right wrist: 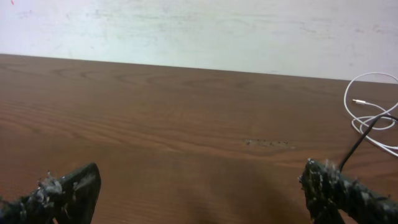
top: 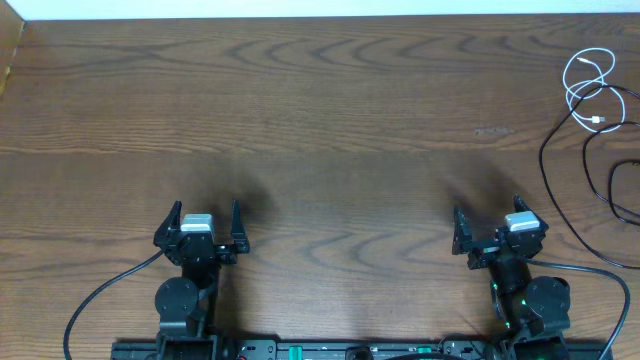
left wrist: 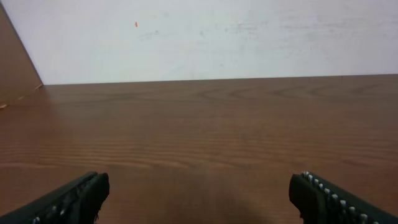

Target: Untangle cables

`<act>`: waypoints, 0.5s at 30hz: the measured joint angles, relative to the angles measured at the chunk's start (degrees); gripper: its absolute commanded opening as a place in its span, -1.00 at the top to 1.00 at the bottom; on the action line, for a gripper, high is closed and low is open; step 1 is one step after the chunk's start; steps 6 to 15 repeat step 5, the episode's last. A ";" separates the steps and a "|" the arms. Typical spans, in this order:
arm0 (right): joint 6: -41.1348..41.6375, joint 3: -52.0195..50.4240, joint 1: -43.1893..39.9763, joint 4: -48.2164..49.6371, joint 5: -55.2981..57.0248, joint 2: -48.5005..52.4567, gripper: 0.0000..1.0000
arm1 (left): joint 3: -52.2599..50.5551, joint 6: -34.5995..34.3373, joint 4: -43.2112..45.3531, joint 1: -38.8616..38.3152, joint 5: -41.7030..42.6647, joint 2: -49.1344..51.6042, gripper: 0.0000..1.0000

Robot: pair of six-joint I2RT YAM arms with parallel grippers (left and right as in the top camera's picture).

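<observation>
The white cable lies coiled in loops at the far right of the table, crossed by the longer black cable, which curves down the right side. In the right wrist view the white cable and the black cable show at the right edge. My left gripper is open and empty near the front left. My right gripper is open and empty near the front right, close to the black cable. Both show open in the wrist views, left and right.
The wooden table ends at a white wall along the back. Thick black arm wires run by the arm bases at the front. A brown panel stands at the table's far left edge.
</observation>
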 measured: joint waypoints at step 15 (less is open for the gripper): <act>0.00 0.00 0.00 0.00 0.00 0.00 -0.99 | 0.00 0.00 0.02 0.00 0.00 0.00 -0.96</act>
